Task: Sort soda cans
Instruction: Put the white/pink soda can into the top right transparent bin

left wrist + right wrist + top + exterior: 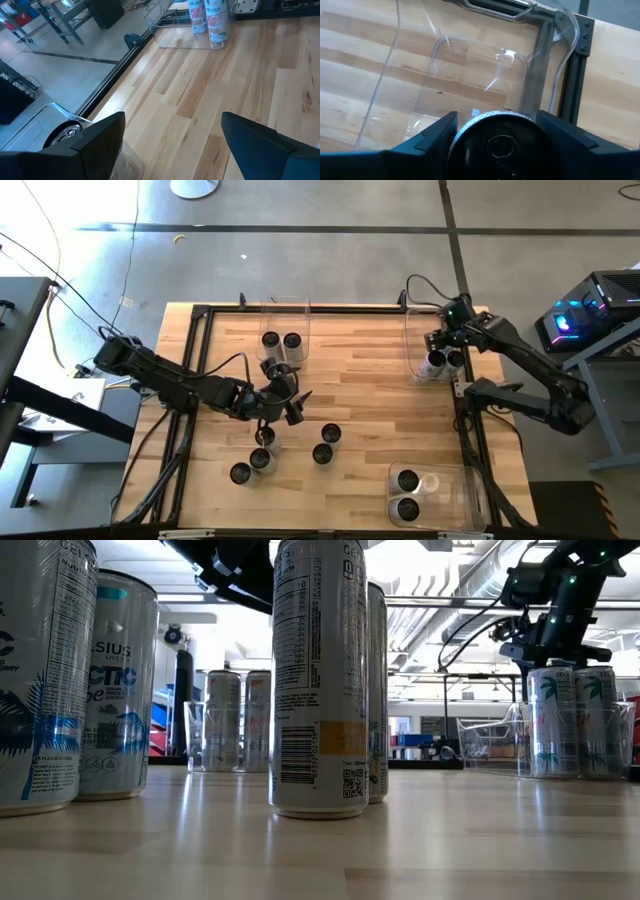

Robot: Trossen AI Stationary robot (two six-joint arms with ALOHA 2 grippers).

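Several soda cans (322,453) stand upright on the wooden table near its front left; they show large in the low view (318,680). Clear bins hold more cans: two at the far middle (281,340), two at the far right (446,360), others at the near right (406,494). My right gripper (446,343) hangs over the far right bin (590,765), shut on one can's top (497,145). My left gripper (290,392) hovers open above the table's middle left, its fingers (100,135) wide apart with nothing between them. My right gripper has the top end of a soda can (470,125) between its two fingers, one on each side of the rim. The fingers come steeply from above, slanting down. The can (548,720) stands upright on the floor of the far right bin, beside a second can.
A black frame (195,380) runs round the table's edges. Bare wood lies in the table's middle (370,390). A can's top (65,132) shows just beside my left gripper's finger. Cables trail along the left arm.
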